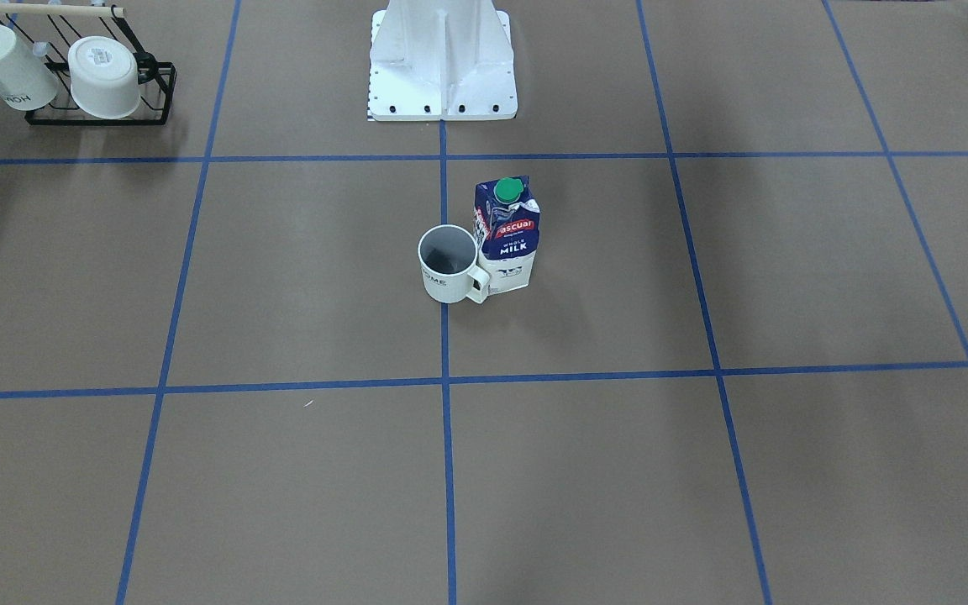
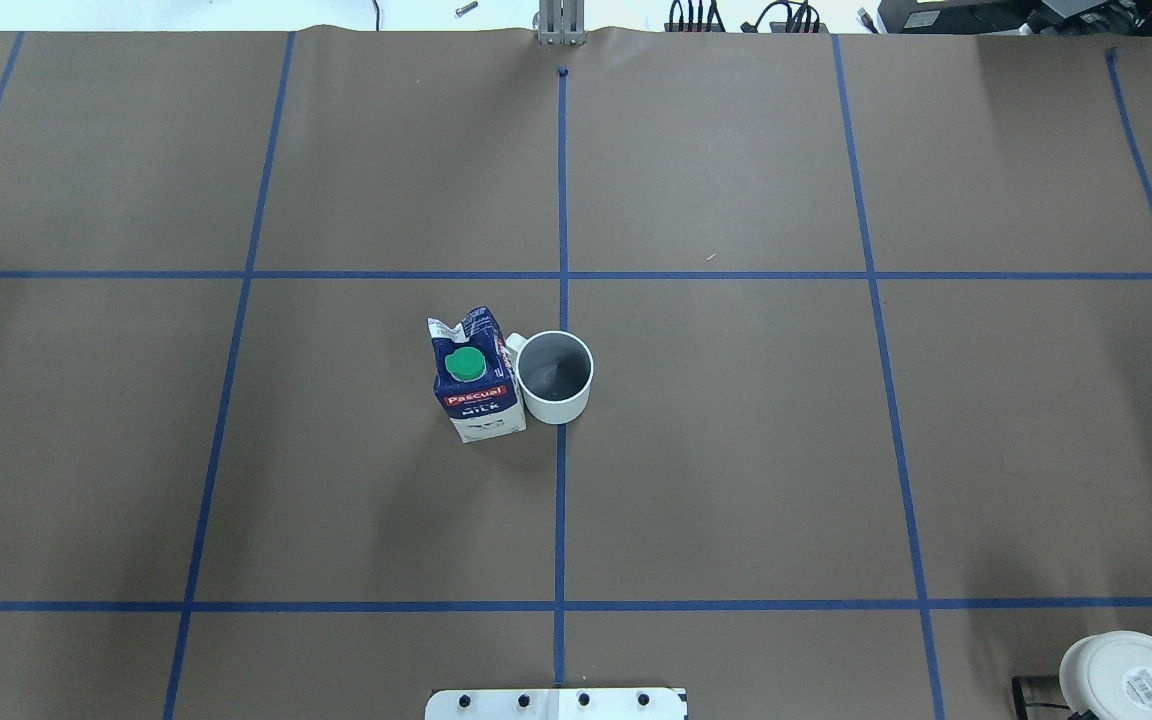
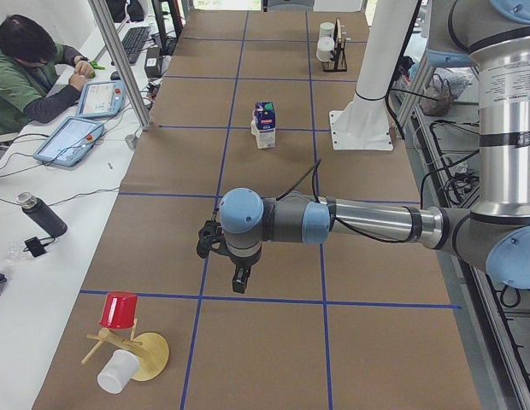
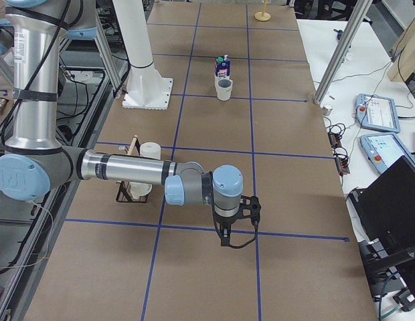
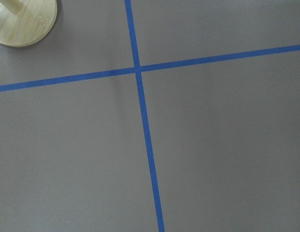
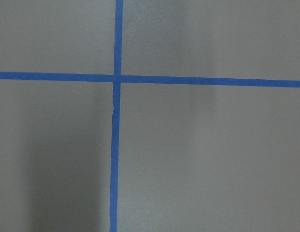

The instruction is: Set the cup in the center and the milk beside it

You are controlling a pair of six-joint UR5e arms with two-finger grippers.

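My left claw (image 3: 238,284) hung well above the counter (image 1: 702,470), fingers pointing down, just by a crossing of blue tape lines (image 5: 138,68). It showed only from the side, so I could not tell whether it was clenched or released; nothing showed between its fingers. My right claw (image 4: 225,239) hung the same way at the other end, above another tape crossing, and its state was just as unclear to me.

The cup (image 1: 449,267) stood upright well apart from both claws, about midway between them, on the centre tape line in front of my white pedestal (image 1: 442,63). Its inside was dark grey. Of the dark lettering on its side I could read only the end, "ME".

The milk (image 1: 507,239) stood upright just beside the cup, on the side nearer my left claw. The cup's handle pointed at the carton, and I could not tell whether they touched. A red band read "Pascual", with "MILK" in white below it on the dark blue. The cap was green.

Near my left claw a red cup (image 3: 120,309) and a white cup (image 3: 118,371) sat on a wooden stand (image 3: 150,354). Near my right claw a black rack (image 1: 102,105) held two white cups. One (image 1: 9,67) bore dark letters too partial to read, and the other (image 1: 104,77) had a sticker on its base.
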